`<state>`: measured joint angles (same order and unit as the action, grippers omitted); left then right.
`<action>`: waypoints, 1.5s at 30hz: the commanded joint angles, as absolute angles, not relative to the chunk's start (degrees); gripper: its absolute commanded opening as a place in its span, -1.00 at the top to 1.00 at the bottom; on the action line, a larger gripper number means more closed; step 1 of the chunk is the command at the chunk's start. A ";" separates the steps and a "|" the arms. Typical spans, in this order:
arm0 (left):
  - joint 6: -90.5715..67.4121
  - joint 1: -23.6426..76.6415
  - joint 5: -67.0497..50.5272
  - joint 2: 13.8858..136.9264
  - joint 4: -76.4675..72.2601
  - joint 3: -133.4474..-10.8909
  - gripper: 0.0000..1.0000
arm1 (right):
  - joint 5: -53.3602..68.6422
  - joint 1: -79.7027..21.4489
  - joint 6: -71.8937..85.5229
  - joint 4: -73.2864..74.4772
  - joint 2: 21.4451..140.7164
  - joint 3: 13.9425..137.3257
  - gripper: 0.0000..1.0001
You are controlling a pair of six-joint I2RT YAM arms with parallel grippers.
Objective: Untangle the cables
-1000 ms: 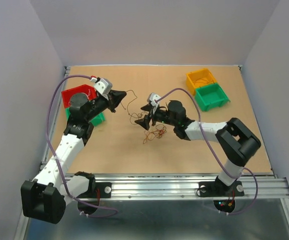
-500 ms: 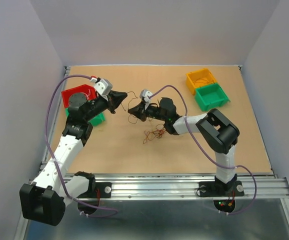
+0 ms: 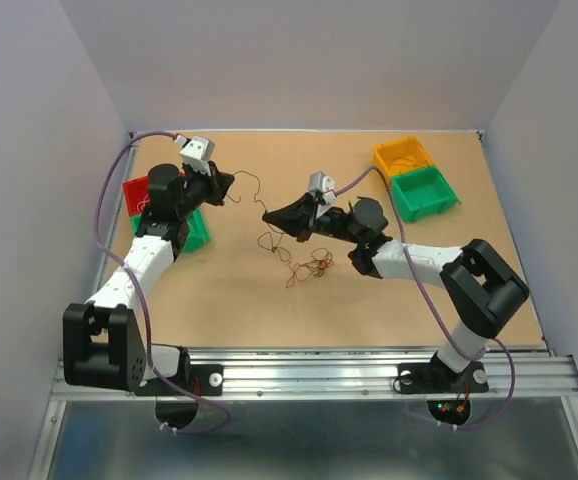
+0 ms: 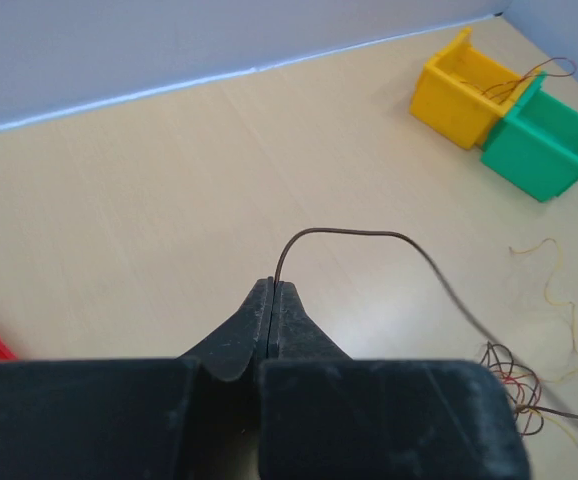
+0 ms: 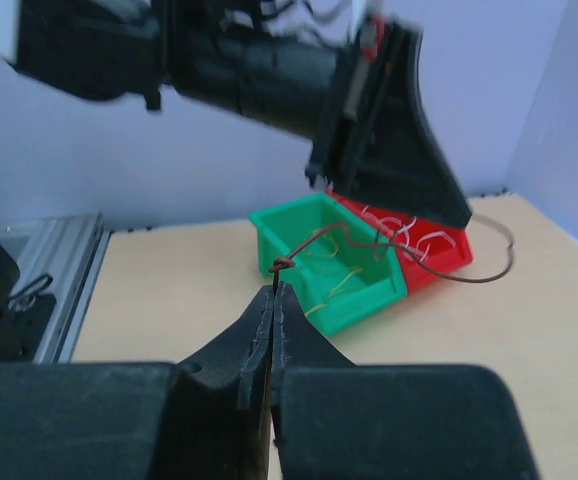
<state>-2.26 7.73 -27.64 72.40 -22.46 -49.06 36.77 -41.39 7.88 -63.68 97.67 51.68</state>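
A loose tangle of thin cables (image 3: 311, 265), red, orange and yellow, lies mid-table; it also shows as a tangle (image 4: 514, 378) low in the left wrist view. My left gripper (image 3: 232, 183) is shut on the end of a brown cable (image 4: 369, 236) that arcs away to the right, down toward that tangle. My right gripper (image 3: 266, 215) hovers left of the tangle, shut on a brown cable (image 5: 314, 243) just below a small knot. That strand runs on toward the left gripper (image 5: 466, 218). Both pairs of jaws (image 4: 275, 284) (image 5: 274, 287) are pressed together.
A red bin (image 3: 141, 190) and a green bin (image 3: 199, 232) sit under the left arm, both holding sorted wires. A yellow bin (image 3: 402, 158) with wire in it and a green bin (image 3: 424, 194) stand at the back right. Walls enclose the table.
The right gripper closed on the brown cable and rose, shifting slightly toward the back. The left arm swung back and to the left, drawing its cable end away from the tangle.
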 commanded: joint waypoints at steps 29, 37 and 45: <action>7.64 20.39 -44.65 83.14 -29.44 -49.22 0.92 | -2.62 -41.48 9.49 -66.97 84.29 65.83 0.99; 6.24 19.34 -40.52 79.73 -32.51 -46.94 -0.46 | -14.15 -41.40 3.78 -63.02 81.66 66.45 0.99; 0.27 12.57 -43.15 74.79 -35.42 -45.00 -0.67 | -20.74 -38.59 -2.46 -61.79 77.44 61.61 0.99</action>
<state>3.86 15.00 -41.36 78.24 -29.85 -45.25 -14.74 -40.75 1.23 -61.10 79.42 63.59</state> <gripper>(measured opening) 0.833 0.012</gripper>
